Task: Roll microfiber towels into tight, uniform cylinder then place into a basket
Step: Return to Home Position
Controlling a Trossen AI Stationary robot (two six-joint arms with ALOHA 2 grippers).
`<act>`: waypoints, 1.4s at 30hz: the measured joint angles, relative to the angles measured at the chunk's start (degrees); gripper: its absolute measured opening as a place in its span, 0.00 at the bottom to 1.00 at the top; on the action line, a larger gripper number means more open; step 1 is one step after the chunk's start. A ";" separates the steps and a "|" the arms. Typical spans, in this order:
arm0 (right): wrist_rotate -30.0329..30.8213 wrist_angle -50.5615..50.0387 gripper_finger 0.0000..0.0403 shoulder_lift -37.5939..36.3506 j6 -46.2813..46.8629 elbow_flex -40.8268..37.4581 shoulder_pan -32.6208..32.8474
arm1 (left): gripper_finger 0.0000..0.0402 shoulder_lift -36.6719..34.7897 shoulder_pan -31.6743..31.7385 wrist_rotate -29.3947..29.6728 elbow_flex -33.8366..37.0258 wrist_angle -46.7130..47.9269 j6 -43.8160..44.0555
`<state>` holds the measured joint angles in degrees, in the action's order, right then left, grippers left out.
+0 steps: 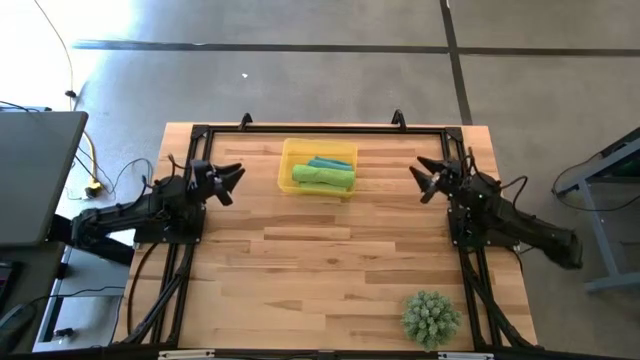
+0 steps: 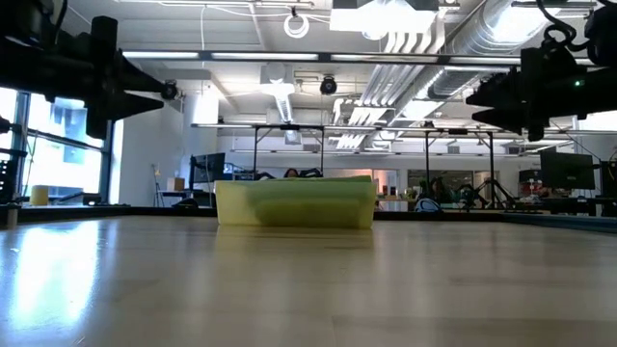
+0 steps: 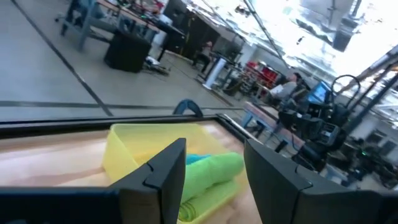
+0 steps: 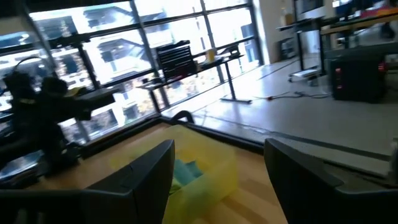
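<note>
I have both arms pulled back to their own sides of the wooden table (image 1: 330,262), raised off the surface. The left gripper (image 1: 232,183) points inward with its fingers (image 3: 163,177) spread and nothing between them. The right gripper (image 1: 421,181) faces it from the opposite side, likewise spread and empty. Between them, near the far edge, sits the yellow basket (image 1: 286,170). Inside it lie the rolled microfiber towels: a lime-green roll (image 1: 324,178) and a teal one (image 1: 332,162) touching it. The spiky green plant (image 1: 431,317) stands at the near right corner.
</note>
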<state>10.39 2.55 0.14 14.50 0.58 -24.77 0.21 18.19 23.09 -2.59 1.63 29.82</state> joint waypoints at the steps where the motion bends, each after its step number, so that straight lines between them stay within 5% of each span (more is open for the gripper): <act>1: 0.00 0.02 0.60 0.00 0.00 0.00 -1.47 | 0.38 0.00 0.60 0.00 0.00 0.06 0.02; 21: -0.02 0.15 0.60 0.00 0.00 -0.04 -26.44 | 0.38 0.00 16.42 0.00 0.00 0.19 0.00; 42: -0.02 0.15 0.60 0.00 0.00 -0.07 -28.50 | 0.38 0.00 16.77 0.00 0.00 0.19 0.00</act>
<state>10.37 2.70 0.14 14.50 0.51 -53.28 0.21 34.96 23.09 -2.59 1.83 29.82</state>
